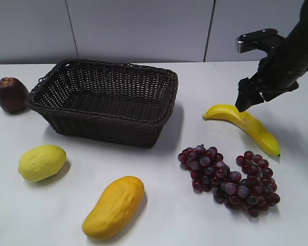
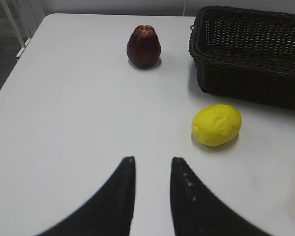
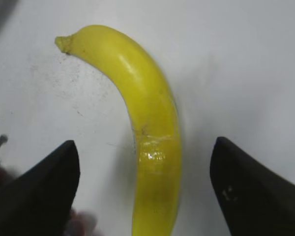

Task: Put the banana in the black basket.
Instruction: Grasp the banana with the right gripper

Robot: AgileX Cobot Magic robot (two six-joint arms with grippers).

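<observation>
Straddling one banana (image 3: 152, 142) beside one black basket (image 1: 159, 123), right gripper (image 3: 145, 157) jaws apart; left gripper (image 2: 152, 164) jaws slightly apart.

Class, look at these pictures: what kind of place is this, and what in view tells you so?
Probably a robot test lab: a bare white table before plain grey wall panels, with fruit, a basket, and a robot gripper above a banana.

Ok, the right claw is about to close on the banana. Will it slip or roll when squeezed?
The banana has a glossy skin with a bright highlight, so it may be somewhat slippery. Its curve lies flat on the table, so it will probably pivot rather than roll if nudged. The right claw straddles its thicker middle with jaws wide open, which should help centre the grip.
</observation>
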